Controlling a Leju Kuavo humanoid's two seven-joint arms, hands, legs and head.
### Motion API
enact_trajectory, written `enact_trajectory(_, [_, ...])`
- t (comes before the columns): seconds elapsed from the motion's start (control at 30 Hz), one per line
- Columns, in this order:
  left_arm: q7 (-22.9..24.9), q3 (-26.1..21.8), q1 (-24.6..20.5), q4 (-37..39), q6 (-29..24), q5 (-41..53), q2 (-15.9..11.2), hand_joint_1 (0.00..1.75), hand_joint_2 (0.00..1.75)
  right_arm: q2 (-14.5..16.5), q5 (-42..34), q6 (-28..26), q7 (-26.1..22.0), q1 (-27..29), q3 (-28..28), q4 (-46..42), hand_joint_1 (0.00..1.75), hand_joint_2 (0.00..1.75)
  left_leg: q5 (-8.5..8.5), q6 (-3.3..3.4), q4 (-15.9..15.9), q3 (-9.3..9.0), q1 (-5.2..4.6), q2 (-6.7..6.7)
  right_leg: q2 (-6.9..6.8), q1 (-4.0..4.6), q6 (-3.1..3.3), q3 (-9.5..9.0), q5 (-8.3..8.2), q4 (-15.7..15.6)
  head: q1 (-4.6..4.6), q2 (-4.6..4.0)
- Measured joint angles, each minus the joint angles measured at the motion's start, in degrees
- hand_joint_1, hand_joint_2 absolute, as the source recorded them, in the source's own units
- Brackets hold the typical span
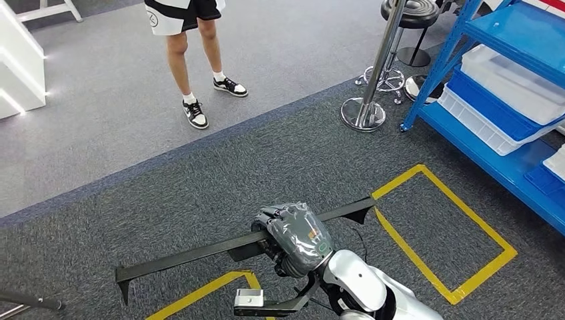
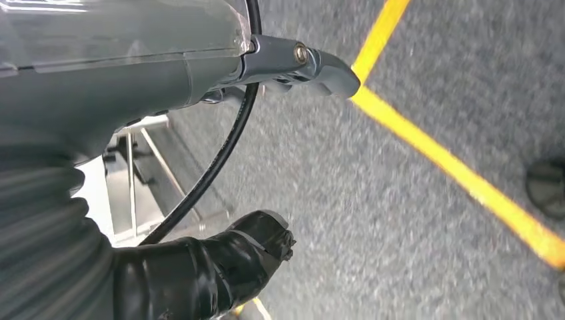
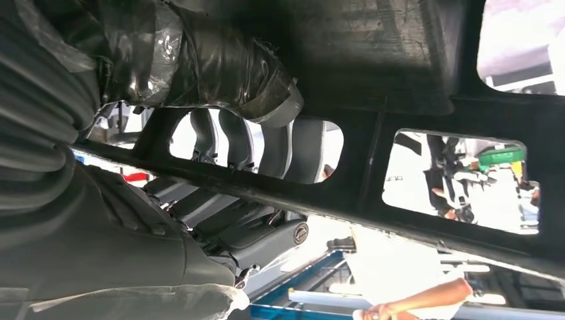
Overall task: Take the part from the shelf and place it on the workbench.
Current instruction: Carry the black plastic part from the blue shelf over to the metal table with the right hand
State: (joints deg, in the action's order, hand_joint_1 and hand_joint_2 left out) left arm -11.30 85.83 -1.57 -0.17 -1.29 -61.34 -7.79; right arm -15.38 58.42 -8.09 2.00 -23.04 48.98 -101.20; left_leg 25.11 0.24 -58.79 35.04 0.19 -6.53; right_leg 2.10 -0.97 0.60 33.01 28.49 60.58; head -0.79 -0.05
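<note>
Head view: our right robot hand (image 1: 293, 238) grips the part (image 1: 193, 255) mid-length so it rides level over the carpet, shelf (image 1: 513, 100) beside us; left robot hand (image 2: 200, 267) empty.

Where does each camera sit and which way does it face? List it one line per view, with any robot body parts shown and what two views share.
Head view: high on the body, looking down at carpet, blue shelf; right hand grips the long black part.
Left wrist view: behind the left hand, facing carpet and yellow tape.
Right wrist view: behind the right hand, looking along the part's cut-outs.
Shared: head and right wrist views show the held part.
</note>
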Motion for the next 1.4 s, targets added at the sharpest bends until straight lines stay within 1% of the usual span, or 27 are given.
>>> enact_trajectory(0.03, [0.00, 0.00, 0.13, 0.00, 0.02, -0.01, -0.01, 0.00, 1.75, 0.04, 0.02, 0.00, 0.02, -0.05, 0.00, 0.00, 1.75, 1.75, 0.07, -0.28, -0.17, 0.16, 0.06, 0.28, -0.56, 0.01, 0.36, -0.11, -0.17, -0.27, 0.00, -0.01])
enact_trajectory(0.1, [0.00, 0.00, 0.14, 0.00, 0.05, -0.03, 0.01, 0.00, 1.75, 0.19, 0.02, -0.02, 0.01, -0.15, 0.00, 0.00, 1.75, 1.75, 1.73, -0.87, -2.86, 1.46, 0.08, 2.67, -1.82, -0.15, 1.09, -0.43, -0.47, -0.91, 0.03, 0.00])
enact_trajectory(0.17, [0.00, 0.00, -0.04, 0.00, 0.07, -0.04, 0.02, 0.00, 1.75, 0.26, 0.07, -0.03, 0.02, -0.15, 0.00, 0.05, 1.75, 1.75, 5.12, -1.43, -9.44, 4.57, 0.23, 5.37, -3.10, -0.03, 1.41, -0.54, -0.49, -1.11, 0.04, 0.00])
enact_trajectory(0.23, [0.00, -0.01, -0.14, 0.00, 0.07, -0.04, 0.02, 0.00, 1.75, 0.26, 0.19, -0.05, 0.03, -0.07, 0.00, 0.16, 1.75, 1.75, 7.04, -1.81, -15.09, 7.40, 0.49, 6.05, -4.50, 0.07, 1.44, -0.56, -0.35, -1.09, 0.04, -0.01])
enact_trajectory(0.27, [0.00, -0.01, -0.11, 0.00, 0.07, -0.04, 0.02, 0.00, 1.75, 0.26, 0.28, -0.07, 0.05, -0.05, 0.00, 0.21, 1.75, 1.75, 6.53, -1.88, -15.23, 7.46, 0.56, 6.20, -5.21, 0.08, 1.40, -0.62, -0.26, -1.08, 0.04, -0.01])
enact_trajectory(0.3, [0.00, -0.02, -0.07, 0.00, 0.07, -0.05, 0.02, 0.00, 1.75, 0.26, 0.36, -0.08, 0.08, -0.05, 0.00, 0.23, 1.75, 1.75, 5.04, -1.85, -13.09, 6.33, 0.60, 6.44, -5.85, 0.08, 1.31, -0.75, -0.15, -1.07, 0.05, -0.01])
enact_trajectory(0.37, [0.00, -0.02, -0.01, 0.00, 0.07, -0.13, -0.03, 0.00, 1.75, 0.26, 0.52, -0.09, 0.14, -0.12, 0.00, 0.24, 1.75, 1.75, 1.58, -1.49, -5.15, 2.07, 0.37, 8.13, -7.01, 0.17, 0.96, -1.13, 0.17, -1.08, 0.05, -0.01])
enact_trajectory(0.43, [-0.01, -0.03, -0.07, 0.00, 0.08, -0.21, -0.05, 0.00, 1.75, 0.27, 0.66, -0.09, 0.17, -0.27, 0.00, 0.24, 1.75, 1.75, 0.21, -0.80, -0.20, -0.44, -0.06, 9.43, -7.97, 0.42, 0.45, -1.38, 0.45, -1.09, 0.03, 0.00])
enact_trajectory(0.47, [-0.02, -0.04, -0.08, 0.00, 0.08, -0.23, -0.05, 0.00, 1.75, 0.28, 0.72, -0.09, 0.18, -0.33, 0.00, 0.24, 1.75, 1.75, 0.36, -0.45, 0.25, -0.51, -0.28, 9.34, -8.42, 0.53, 0.16, -1.46, 0.53, -1.16, 0.03, 0.00])
enact_trajectory(0.53, [-0.02, -0.07, 0.04, 0.01, 0.08, -0.23, -0.05, 0.00, 1.75, 0.34, 0.84, -0.09, 0.21, -0.44, -0.01, 0.25, 1.75, 1.75, 0.09, 0.26, 0.61, -0.61, -0.21, 8.06, -9.02, 0.51, -0.53, -1.77, 0.74, -1.26, 0.02, 0.00])
enact_trajectory(0.6, [-0.03, -0.09, 0.10, 0.02, 0.07, -0.27, -0.04, 0.00, 1.75, 0.39, 0.98, -0.12, 0.23, -0.60, -0.02, 0.28, 1.75, 1.75, -0.24, 1.00, 1.25, -1.08, 0.02, 6.93, -6.78, 0.31, -1.02, -1.23, 2.30, 0.78, 0.00, -0.01])
enact_trajectory(0.67, [-0.06, -0.16, -0.02, 0.02, 0.07, -0.37, -0.01, 0.00, 1.75, 0.39, 1.14, -0.15, 0.28, -0.70, -0.02, 0.38, 1.75, 1.75, -0.40, 1.50, 1.53, -1.28, 0.05, 5.86, -3.43, 0.20, -1.08, 1.89, 5.69, 7.33, 0.00, -0.01])
enact_trajectory(0.73, [-0.04, -0.32, -0.13, 0.02, 0.07, -0.49, 0.02, 0.00, 1.75, 0.35, 1.28, -0.14, 0.42, -0.70, -0.02, 0.66, 1.75, 1.75, -0.36, 1.74, 1.44, -1.26, -0.11, 4.55, -2.31, 0.27, -1.03, 5.62, 7.84, 14.03, 0.01, -0.01])
enact_trajectory(0.77, [0.06, -0.41, -0.15, 0.02, 0.07, -0.59, 0.03, 0.00, 1.75, 0.33, 1.38, -0.14, 0.54, -0.73, -0.02, 0.82, 1.75, 1.75, -0.31, 1.79, 1.32, -1.27, -0.19, 3.78, -2.15, 0.29, -0.96, 6.39, 7.26, 14.87, 0.01, -0.01])
enact_trajectory(0.8, [0.21, -0.50, -0.17, 0.02, 0.04, -0.72, 0.03, 0.00, 1.75, 0.32, 1.52, -0.13, 0.68, -0.81, -0.03, 0.95, 1.75, 1.75, -0.23, 1.78, 1.13, -1.29, -0.24, 2.98, -1.98, 0.29, -0.83, 6.11, 5.60, 13.49, 0.01, 0.00])
enact_trajectory(0.83, [0.38, -0.60, -0.21, 0.02, 0.01, -0.85, 0.04, 0.00, 1.75, 0.32, 1.71, -0.13, 0.81, -0.97, -0.05, 1.04, 1.75, 1.75, -0.12, 1.73, 0.88, -1.30, -0.26, 2.20, -1.44, 0.29, -0.62, 4.90, 3.18, 10.19, 0.01, 0.00])
enact_trajectory(0.9, [0.63, -0.83, -0.28, 0.02, 0.02, -1.01, 0.21, 0.00, 1.75, 0.31, 2.07, -0.13, 0.99, -1.38, -0.24, 1.17, 1.75, 1.75, 0.17, 1.45, 0.29, -1.06, -0.29, 0.82, 0.88, 0.26, -0.18, 2.07, -0.24, 3.05, 0.01, 0.00])
enact_trajectory(0.97, [0.70, -1.02, -0.24, 0.02, 0.21, -1.02, 0.39, 0.00, 1.75, 0.25, 2.25, -0.14, 1.07, -1.73, -0.54, 1.30, 1.75, 1.75, 0.21, 0.89, 0.02, -0.54, -0.16, -0.28, 2.02, 0.37, 0.09, 1.01, -0.81, 0.13, -0.01, 0.01])
enact_trajectory(1.03, [0.52, -1.16, 0.03, 0.04, 0.47, -1.00, 0.37, 0.00, 1.75, 0.19, 2.33, -0.15, 1.11, -2.05, -0.77, 1.40, 1.75, 1.75, 0.04, 0.23, 0.16, -0.22, 0.01, -1.33, 0.84, 0.35, 0.44, 0.80, -0.99, -0.40, -0.02, 0.01])
enact_trajectory(1.07, [0.33, -1.22, 0.19, 0.06, 0.64, -0.96, 0.37, 0.00, 1.75, 0.17, 2.38, -0.15, 1.11, -2.20, -0.84, 1.45, 1.75, 1.75, 0.19, -0.05, -0.09, -0.10, -0.02, -0.96, 0.16, 0.24, 0.72, 0.46, -1.14, -0.83, -0.02, 0.01])
enact_trajectory(1.13, [-0.09, -1.28, 0.18, 0.09, 0.90, -0.84, 0.38, 0.00, 1.75, 0.18, 2.60, -0.20, 1.10, -2.44, -0.89, 1.51, 1.75, 1.75, 2.02, -0.60, -3.27, 1.36, -0.08, 1.91, -1.39, 0.00, 1.36, -0.36, -1.42, -1.78, 0.11, 0.01])
enact_trajectory(1.17, [-0.25, -1.29, 0.08, 0.09, 0.97, -0.71, 0.41, 0.00, 1.75, 0.16, 2.74, -0.22, 1.09, -2.49, -0.90, 1.57, 1.75, 1.75, 3.63, -0.89, -6.45, 2.90, 0.03, 3.84, -2.17, 0.15, 1.56, -0.60, -1.41, -1.96, 0.17, 0.01])
enact_trajectory(1.2, [-0.39, -1.31, -0.02, 0.09, 0.98, -0.60, 0.42, 0.00, 1.75, 0.13, 2.91, -0.25, 1.09, -2.49, -0.91, 1.65, 1.75, 1.75, 5.31, -1.20, -10.15, 4.83, 0.23, 5.04, -2.97, 0.26, 1.70, -0.69, -1.32, -2.00, 0.23, 0.01])
enact_trajectory(1.27, [-0.61, -1.33, -0.10, 0.09, 0.97, -0.41, 0.42, 0.00, 1.75, 0.06, 3.21, -0.26, 1.10, -2.42, -0.92, 1.86, 1.75, 1.75, 6.67, -1.75, -15.03, 7.54, 0.66, 5.93, -4.57, 0.36, 1.67, -0.77, -1.07, -1.95, 0.23, 0.01])
enact_trajectory(1.3, [-0.68, -1.33, -0.05, 0.09, 0.96, -0.38, 0.43, 0.00, 1.75, 0.04, 3.31, -0.28, 1.10, -2.39, -0.92, 1.92, 1.75, 1.75, 5.78, -1.94, -14.52, 7.36, 0.84, 6.18, -5.35, 0.36, 1.57, -0.87, -0.92, -1.94, 0.23, 0.01])
enact_trajectory(1.33, [-0.69, -1.33, 0.02, 0.09, 0.95, -0.34, 0.42, 0.00, 1.75, 0.04, 3.38, -0.32, 1.10, -2.38, -0.92, 1.96, 1.75, 1.75, 4.01, -2.06, -11.90, 6.03, 1.00, 6.57, -6.07, 0.34, 1.43, -1.05, -0.75, -1.93, 0.23, 0.00])
enact_trajectory(1.4, [-0.70, -1.33, 0.06, 0.10, 0.94, -0.30, 0.42, 0.00, 1.75, 0.02, 3.55, -0.44, 1.10, -2.42, -0.97, 1.98, 1.75, 1.75, 0.53, -1.95, -3.98, 1.82, 0.90, 8.86, -7.38, 0.47, 0.91, -1.51, -0.28, -1.85, 0.24, -0.01])
